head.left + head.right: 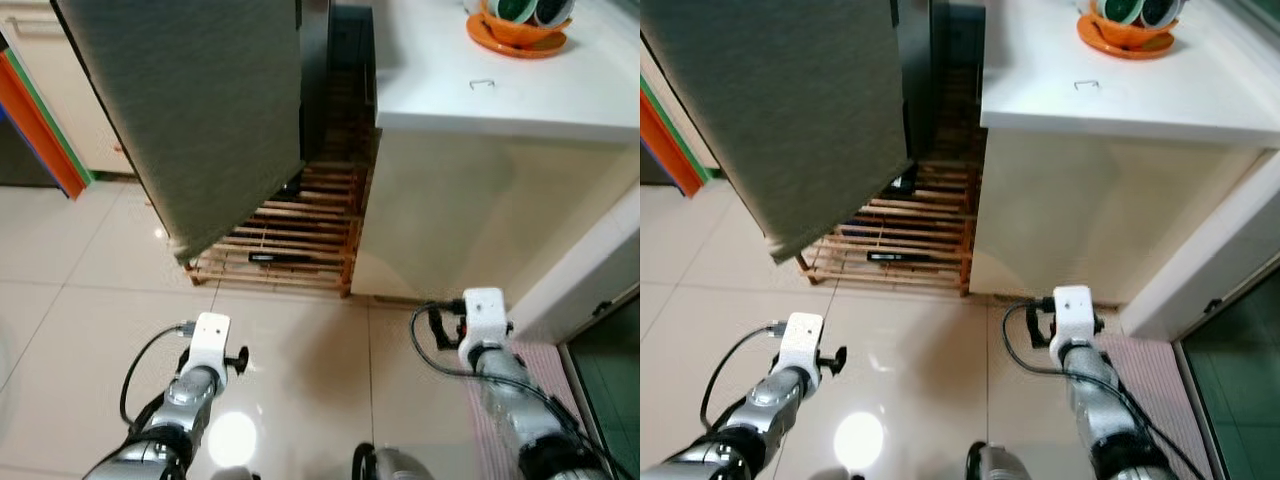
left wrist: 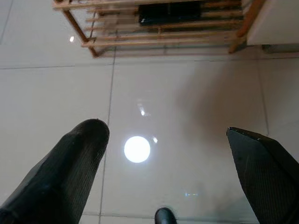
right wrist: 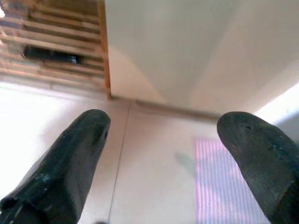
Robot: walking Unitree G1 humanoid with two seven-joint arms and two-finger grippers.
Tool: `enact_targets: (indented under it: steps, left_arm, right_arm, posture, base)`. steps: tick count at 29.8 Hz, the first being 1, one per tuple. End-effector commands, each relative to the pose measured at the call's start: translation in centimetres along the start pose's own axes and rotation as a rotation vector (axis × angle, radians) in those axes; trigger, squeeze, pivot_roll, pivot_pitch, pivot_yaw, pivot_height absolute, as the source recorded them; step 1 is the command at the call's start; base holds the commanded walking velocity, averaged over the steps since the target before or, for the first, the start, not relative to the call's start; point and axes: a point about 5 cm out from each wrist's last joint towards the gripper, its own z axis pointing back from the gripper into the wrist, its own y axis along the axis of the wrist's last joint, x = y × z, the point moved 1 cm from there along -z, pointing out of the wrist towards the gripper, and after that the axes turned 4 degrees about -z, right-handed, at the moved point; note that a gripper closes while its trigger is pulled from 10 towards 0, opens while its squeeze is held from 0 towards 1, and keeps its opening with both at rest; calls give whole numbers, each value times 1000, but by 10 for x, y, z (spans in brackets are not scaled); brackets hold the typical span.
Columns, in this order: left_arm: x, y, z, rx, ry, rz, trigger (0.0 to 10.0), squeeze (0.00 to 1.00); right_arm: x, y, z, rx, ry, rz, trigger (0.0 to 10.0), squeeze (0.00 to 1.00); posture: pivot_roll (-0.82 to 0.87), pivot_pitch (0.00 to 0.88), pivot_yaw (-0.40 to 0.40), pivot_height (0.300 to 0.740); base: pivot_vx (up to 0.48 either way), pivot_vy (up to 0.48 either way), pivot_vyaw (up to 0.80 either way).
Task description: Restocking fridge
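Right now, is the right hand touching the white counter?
Apart. In the left eye view the right hand hangs low over the floor, well below the white counter; the right wrist view shows open fingers holding nothing.

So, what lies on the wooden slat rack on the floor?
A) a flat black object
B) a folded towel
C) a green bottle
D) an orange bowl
A: a flat black object lies on the slats of the wooden rack; the orange bowl is on the white counter.
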Motion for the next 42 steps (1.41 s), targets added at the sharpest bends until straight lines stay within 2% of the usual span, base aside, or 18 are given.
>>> enact_targets:
  steps: [1, 3, 5, 6, 8, 11, 13, 16, 21, 23, 29, 34, 42]
  left_arm:
    - [-3, -4, 0, -54, 27, -6, 10000, 0]
    - [-3, -10, -1, -142, 11, -14, 10000, 0]
    - [-1, -16, 0, -235, -43, -39, 10000, 0]
    - [1, -23, 2, -341, -88, -42, 10000, 0]
    - [2, -26, 4, -394, -110, -58, 10000, 0]
    - [2, -26, 4, -402, -119, -87, 10000, 0]
    - [1, -25, 3, -391, -112, -120, 10000, 0]
    - [1, -25, 4, -410, -115, -103, 10000, 0]
    - [1, -26, 5, -442, -127, -103, 10000, 0]
    - [2, -26, 4, -422, -136, -80, 10000, 0]
    - [1, -23, 4, -397, -130, -95, 10000, 0]
    - [1, -24, 3, -388, -108, -55, 10000, 0]
    - [0, -25, 3, -381, -72, -33, 10000, 0]
  right_arm:
    - [0, -28, 6, -113, 11, 64, 10000, 0]
    - [-1, -64, 19, -286, 38, 128, 10000, 0]
    - [-1, -93, 33, -437, 53, 131, 10000, 0]
    - [0, -112, 45, -545, 63, 156, 10000, 0]
    - [-1, -120, 51, -588, 94, 183, 10000, 0]
    - [-4, -120, 51, -589, 115, 187, 10000, 0]
    - [-9, -117, 48, -580, 125, 150, 10000, 0]
    - [-14, -116, 46, -594, 139, 117, 10000, 0]
    - [-17, -120, 48, -622, 168, 158, 10000, 0]
    - [-17, -121, 50, -617, 172, 156, 10000, 0]
    - [-15, -121, 50, -610, 169, 150, 10000, 0]
    - [-16, -120, 49, -606, 171, 152, 10000, 0]
    - [-16, -121, 50, -607, 168, 155, 10000, 0]
  posture:
    - [-65, 58, 3, 726]
    - [-65, 59, 4, 726]
    - [-68, 59, 5, 726]
    - [-67, 57, 6, 726]
    - [-65, 56, 6, 726]
    - [-65, 57, 4, 726]
    - [-70, 60, 4, 726]
    - [-75, 58, 3, 726]
    - [-93, 49, 9, 726]
    - [-99, 51, 10, 726]
    - [-100, 54, 8, 726]
    - [-97, 56, 8, 726]
    - [-94, 59, 11, 726]
  base:
    - [0, 0, 0]
    - [0, 0, 0]
    - [0, 0, 0]
    - [0, 0, 0]
    - [0, 0, 0]
    - [0, 0, 0]
    - [0, 0, 0]
    - [0, 0, 0]
    - [0, 0, 0]
    - [0, 0, 0]
    - [0, 0, 0]
    - [0, 0, 0]
    - [0, 442, 0]
